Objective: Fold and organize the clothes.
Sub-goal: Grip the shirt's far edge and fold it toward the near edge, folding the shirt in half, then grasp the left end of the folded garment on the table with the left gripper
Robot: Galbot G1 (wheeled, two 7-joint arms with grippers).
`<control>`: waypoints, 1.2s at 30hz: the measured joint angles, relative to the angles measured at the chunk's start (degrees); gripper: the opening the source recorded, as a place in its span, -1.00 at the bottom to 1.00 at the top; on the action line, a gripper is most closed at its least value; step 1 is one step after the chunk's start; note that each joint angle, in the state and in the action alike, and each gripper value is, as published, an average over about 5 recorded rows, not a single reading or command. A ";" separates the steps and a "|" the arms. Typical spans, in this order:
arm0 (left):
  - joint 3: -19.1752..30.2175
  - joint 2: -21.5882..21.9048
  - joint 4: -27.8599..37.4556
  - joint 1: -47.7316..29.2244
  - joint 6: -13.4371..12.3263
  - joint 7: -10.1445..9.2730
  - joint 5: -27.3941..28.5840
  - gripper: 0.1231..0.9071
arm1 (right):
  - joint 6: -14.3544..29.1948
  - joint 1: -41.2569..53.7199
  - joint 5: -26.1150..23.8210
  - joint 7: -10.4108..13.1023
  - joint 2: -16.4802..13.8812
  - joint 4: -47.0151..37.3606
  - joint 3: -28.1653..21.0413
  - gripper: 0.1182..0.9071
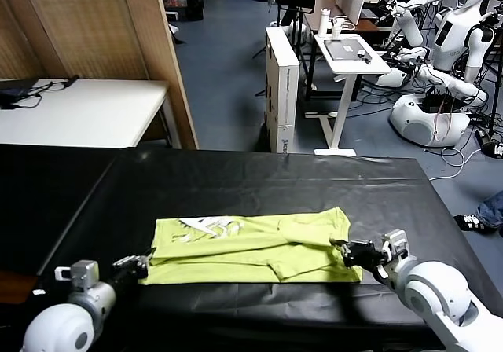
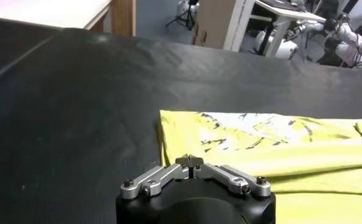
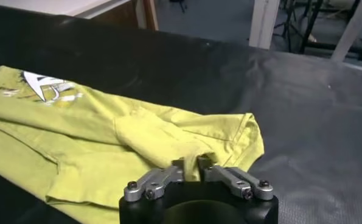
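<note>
t-shirt lies part-folded across the black bench, whitish print showing toward your left. your right tool is just opening over a bunched fold at its end; your left tool is just opening at the opposite edge, over the hem by the look of it. pull unevenly and you risk dragging the folded layers apart.

One T-shirt, two claws: left claw, right claw.
</note>
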 joint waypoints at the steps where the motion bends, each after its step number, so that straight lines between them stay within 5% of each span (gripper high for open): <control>1: -0.28 -0.07 0.05 0.08 0.08 -0.10 0.00 0.45 | 0.00 0.00 0.11 0.18 0.15 0.20 0.22 0.41; 4: -1.01 -0.28 0.40 -0.27 0.06 -0.35 -0.07 0.84 | 0.00 0.60 0.29 1.23 0.99 0.04 0.48 0.81; 7: -1.39 -0.29 1.21 -1.37 -0.42 0.14 1.73 0.98 | 0.00 1.79 0.29 1.87 2.24 -1.02 0.23 0.97; 14: -1.62 0.29 3.47 -3.15 -1.02 1.45 4.96 1.00 | 0.00 6.07 -0.75 2.15 5.51 -4.93 -0.78 1.00; 36: 7.06 -2.66 14.76 -20.26 -2.94 0.45 -5.28 1.00 | 3.19 18.79 -6.88 2.06 12.81 -21.12 -6.30 1.00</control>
